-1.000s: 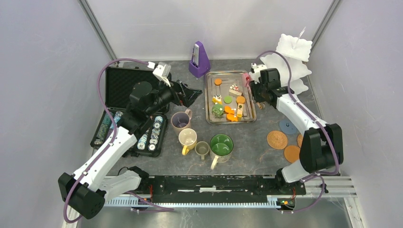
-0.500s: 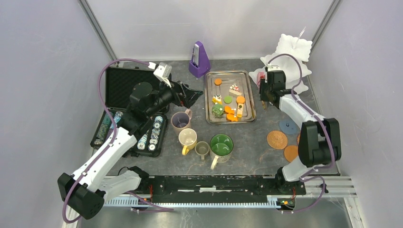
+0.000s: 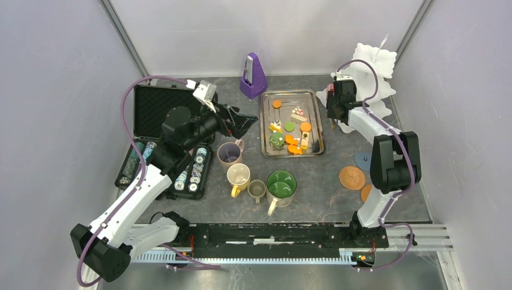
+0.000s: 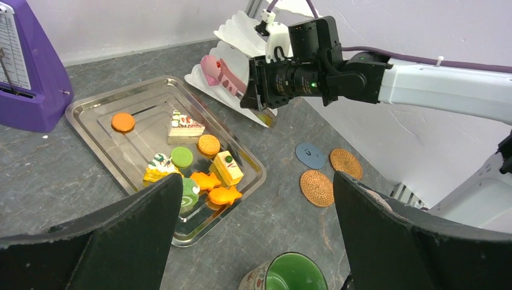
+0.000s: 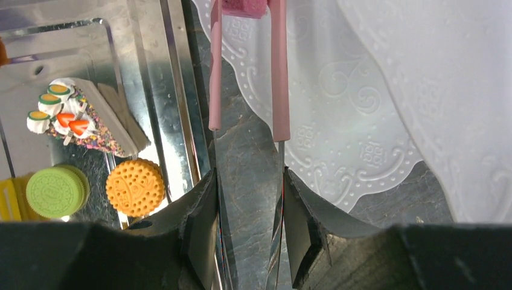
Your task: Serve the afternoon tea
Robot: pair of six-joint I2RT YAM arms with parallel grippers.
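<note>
Top view: left gripper [image 3: 240, 124] just hangs by the mauve mug [image 3: 228, 153]. Left wrist: its jaws are spread wide, and the pink pastry [image 4: 209, 65] is over the bottom tier of the white stand [image 4: 236, 31]. Right wrist: right gripper [image 5: 247, 229] has its jaws pinching pink tongs [image 5: 279, 72], which grip that pastry.

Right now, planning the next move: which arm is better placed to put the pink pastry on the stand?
Right. The right claw holds tongs gripping the pastry over the stand; the left claw is open, across the tray.
</note>
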